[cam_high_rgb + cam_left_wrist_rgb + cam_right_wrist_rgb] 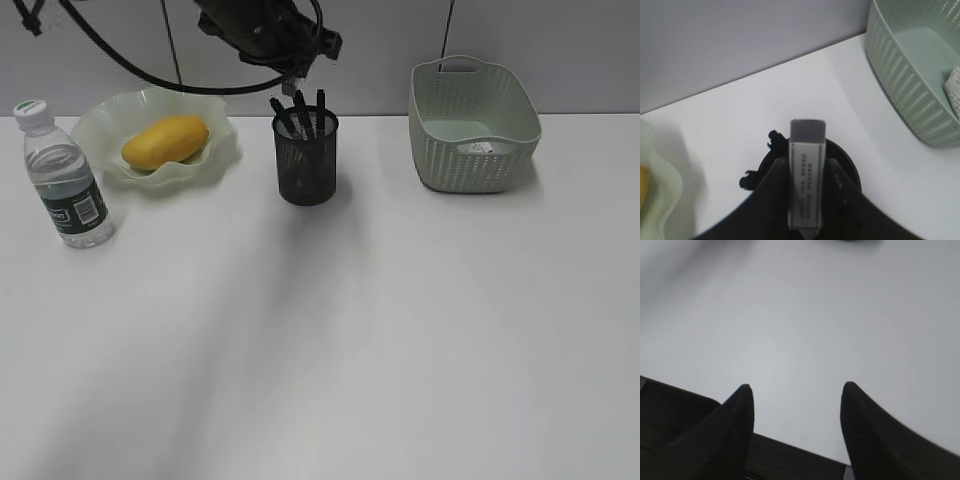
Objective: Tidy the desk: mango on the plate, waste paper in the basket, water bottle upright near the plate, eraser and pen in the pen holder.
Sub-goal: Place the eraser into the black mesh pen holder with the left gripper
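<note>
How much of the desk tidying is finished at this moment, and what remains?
Nearly all looks done: the mango lies on the plate, the water bottle stands upright beside it, the waste paper is in the basket, and pens stand in the pen holder. In hand: the left end effector grips the eraser above the holder. Left: dropping it in. The right end effector is open and empty.

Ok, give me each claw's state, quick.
Left claw: closed on the grey-white rectangular eraser, above the black wire-mesh pen holder.
Right claw: open, empty, over the plain white desk.
</note>
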Robot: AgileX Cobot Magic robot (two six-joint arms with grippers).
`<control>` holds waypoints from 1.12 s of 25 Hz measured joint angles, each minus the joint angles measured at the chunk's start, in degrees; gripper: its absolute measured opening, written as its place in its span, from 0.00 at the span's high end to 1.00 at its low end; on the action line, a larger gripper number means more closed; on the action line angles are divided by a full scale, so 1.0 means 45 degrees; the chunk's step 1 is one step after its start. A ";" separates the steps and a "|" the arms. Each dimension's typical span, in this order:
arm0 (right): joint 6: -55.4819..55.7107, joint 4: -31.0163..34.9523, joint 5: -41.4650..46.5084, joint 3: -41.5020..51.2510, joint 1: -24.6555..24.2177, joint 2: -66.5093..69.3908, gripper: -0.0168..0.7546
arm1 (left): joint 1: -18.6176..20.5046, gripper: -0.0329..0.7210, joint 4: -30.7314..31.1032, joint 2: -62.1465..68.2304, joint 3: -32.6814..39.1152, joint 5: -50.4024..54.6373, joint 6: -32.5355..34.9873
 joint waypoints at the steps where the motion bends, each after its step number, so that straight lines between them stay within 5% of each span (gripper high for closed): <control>1: 0.0000 0.0000 0.0000 0.0000 0.0000 0.0000 0.41 | 0.0040 0.75 -0.0118 0.0093 0.0000 -0.0298 0.0000; 11: 0.0000 -0.0044 -0.0008 0.0000 0.0000 0.0000 0.41 | 0.0038 0.74 -0.0304 0.1233 -0.0010 -0.0826 0.0000; 18: 0.0000 -0.0044 -0.0014 0.0000 0.0000 0.0000 0.41 | 0.0038 0.47 -0.0268 0.1247 -0.0010 -0.0528 0.0000; 28: 0.0000 -0.0048 -0.0024 0.0000 0.0000 0.0000 0.41 | 0.0038 0.43 -0.0228 -0.0121 -0.0010 0.2822 0.0000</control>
